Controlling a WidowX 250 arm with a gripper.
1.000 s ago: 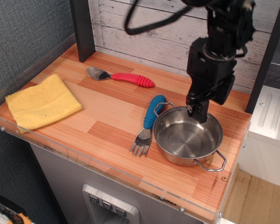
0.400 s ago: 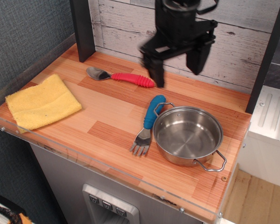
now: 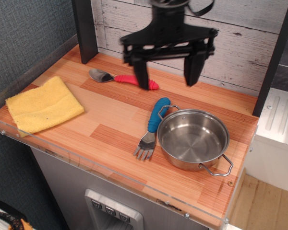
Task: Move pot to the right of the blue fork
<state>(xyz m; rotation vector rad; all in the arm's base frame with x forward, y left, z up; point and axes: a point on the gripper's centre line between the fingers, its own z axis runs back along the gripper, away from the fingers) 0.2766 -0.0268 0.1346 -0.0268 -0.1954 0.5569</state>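
Pot (image 3: pixel 193 139) sits on the wooden bench (image 3: pixel 110 115) near its front right corner, just beside the one blue fork (image 3: pixel 152 126), on the fork's right; its rim touches or nearly touches the fork's handle (I cannot tell which). It is one shallow steel pot, empty, with two wire loop handles, one pointing toward the back left, the other toward the front right. The fork lies flat with its tines toward the front edge and its blue handle toward the back.

One gripper (image 3: pixel 165 74) hangs above the bench behind the pot, well clear of it, its jaws spread wide and holding nothing. The two fingers point down, the left one in front of the red handle of a spoon (image 3: pixel 122 78).

That spoon, one only, lies near the back of the bench, bowl toward the left. One folded yellow cloth (image 3: pixel 43 104) lies at the left end of the bench, well apart from the other things.
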